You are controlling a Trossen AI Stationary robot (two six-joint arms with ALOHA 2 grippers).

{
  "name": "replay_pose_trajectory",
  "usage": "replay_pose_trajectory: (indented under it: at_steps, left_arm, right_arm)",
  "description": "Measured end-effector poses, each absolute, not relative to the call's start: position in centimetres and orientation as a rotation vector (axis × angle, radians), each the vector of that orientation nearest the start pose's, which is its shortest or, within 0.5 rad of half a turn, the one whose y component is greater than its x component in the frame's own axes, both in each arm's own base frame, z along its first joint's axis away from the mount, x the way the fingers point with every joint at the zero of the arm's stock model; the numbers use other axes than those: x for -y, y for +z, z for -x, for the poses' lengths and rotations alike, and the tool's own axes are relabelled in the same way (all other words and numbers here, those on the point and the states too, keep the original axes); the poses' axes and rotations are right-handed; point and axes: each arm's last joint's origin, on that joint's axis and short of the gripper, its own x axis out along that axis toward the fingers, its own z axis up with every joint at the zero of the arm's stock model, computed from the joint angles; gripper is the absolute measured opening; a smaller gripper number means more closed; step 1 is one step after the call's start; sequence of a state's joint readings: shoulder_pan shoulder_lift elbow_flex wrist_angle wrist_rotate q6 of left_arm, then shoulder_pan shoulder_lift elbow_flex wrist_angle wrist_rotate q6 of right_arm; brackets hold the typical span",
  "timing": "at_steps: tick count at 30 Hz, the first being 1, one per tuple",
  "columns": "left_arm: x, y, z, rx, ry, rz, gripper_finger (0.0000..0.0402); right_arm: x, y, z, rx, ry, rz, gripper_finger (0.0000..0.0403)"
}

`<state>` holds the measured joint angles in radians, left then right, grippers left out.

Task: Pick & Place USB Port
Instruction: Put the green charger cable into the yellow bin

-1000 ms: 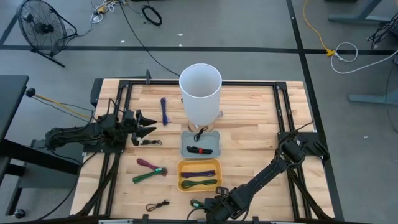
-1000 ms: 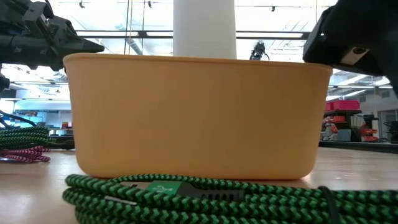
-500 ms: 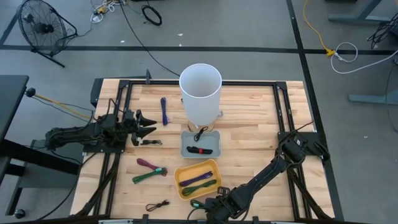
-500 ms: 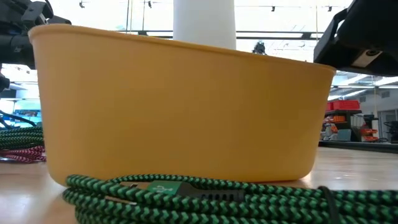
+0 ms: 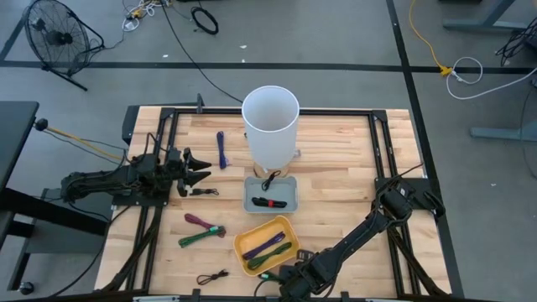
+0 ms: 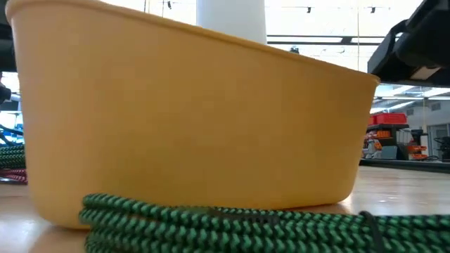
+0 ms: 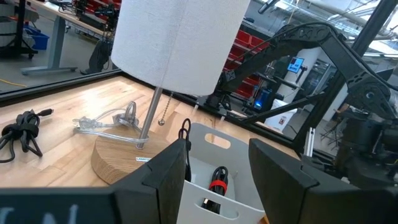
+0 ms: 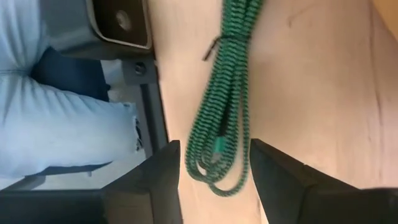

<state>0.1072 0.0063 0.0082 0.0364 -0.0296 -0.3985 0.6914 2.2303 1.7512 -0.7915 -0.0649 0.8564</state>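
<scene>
Start at the left of the high view: your left gripper (image 5: 198, 168) waits there at mid-height, fingers spread and holding nothing, aimed toward the white lamp (image 5: 270, 126). Just right of it lie a small black cable (image 5: 201, 192) and, higher up, a purple cable (image 5: 221, 149); lower down sit a magenta cable (image 5: 198, 221) and a green cable (image 5: 198, 238), and near the bottom edge another black cable (image 5: 213, 277). None of these is binned yet.

In the centre, the grey tray (image 5: 270, 194) holds a black-and-red cable (image 5: 270, 202), so that one looks placed. Below it, the yellow bin (image 5: 267, 243) sits skewed to the table's edges and carries a purple and a green cable.

Lower centre-right, your right gripper (image 5: 292, 282) hovers over the green braided USB cable (image 8: 225, 99), which lies loose on the wood just below the yellow bin. In the right wrist view the fingers stand apart on either side of it, not yet closed. By my reckoning the grasp on this cable is the step in hand, with several cables left.

A small printed label is visible on the lamp's wooden base.
</scene>
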Motion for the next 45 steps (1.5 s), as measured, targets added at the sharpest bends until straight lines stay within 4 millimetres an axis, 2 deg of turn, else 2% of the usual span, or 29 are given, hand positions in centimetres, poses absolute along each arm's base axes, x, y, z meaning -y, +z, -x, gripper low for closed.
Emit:
replay_pose_trajectory:
  at_steps: [18, 31, 34, 38, 45]
  left_arm:
    - [-1.1, 16.9, -9.7, 0.065, 0.127, 0.397, 0.0181]
    - [-1.1, 16.9, -9.7, 0.063, 0.127, 0.397, 0.0181]
    - [-1.1, 16.9, -9.7, 0.061, 0.127, 0.397, 0.0181]
    - [-1.1, 16.9, -9.7, 0.061, 0.127, 0.396, 0.0181]
    - [-1.1, 16.9, -9.7, 0.060, 0.127, 0.396, 0.0181]
  right_arm:
    - [-29.7, 16.1, -35.2, -1.324, 0.071, -0.326, 0.0194]
    - [-29.5, 14.0, -35.6, -1.334, 0.063, -0.281, 0.0190]
    - [-29.4, 13.8, -35.6, -1.355, 0.088, -0.261, 0.0151]
    - [-29.3, 14.0, -35.6, -1.364, 0.125, -0.249, 0.0032]
    - [-30.4, 15.0, -35.5, -1.377, 0.238, -0.290, 0.0008]
